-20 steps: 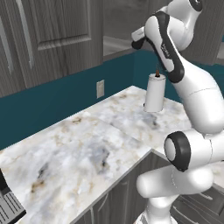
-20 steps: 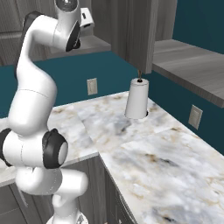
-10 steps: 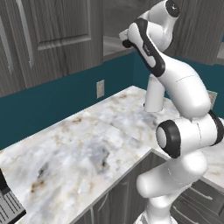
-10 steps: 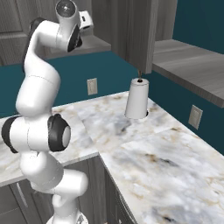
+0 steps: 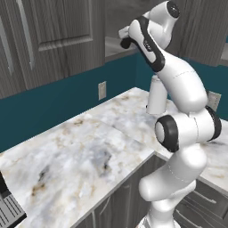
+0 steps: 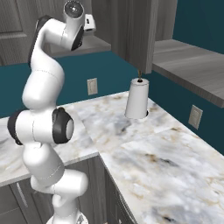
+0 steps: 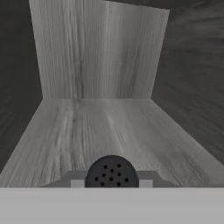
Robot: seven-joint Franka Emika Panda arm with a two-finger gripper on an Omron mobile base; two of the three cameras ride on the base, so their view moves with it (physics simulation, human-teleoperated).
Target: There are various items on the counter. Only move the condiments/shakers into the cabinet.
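Your gripper (image 7: 111, 186) is clenched on 1 shaker (image 7: 111, 171) over the cabinet shelf (image 7: 96, 127); lower it straight, keep it upright, release only once seated.

Worktop (image 5: 89, 151) runs along the wall and turns a corner toward the right. Paper towel roll (image 6: 136, 98) stands upright on it near the corner, close to the back wall. Wall outlet (image 5: 102, 90) sits left of the roll, above the worktop. Cabinet shelf (image 7: 100, 127) lies above. Shaker (image 7: 111, 171) sits at the shelf's near edge, between the pincer (image 7: 111, 181) fingers.
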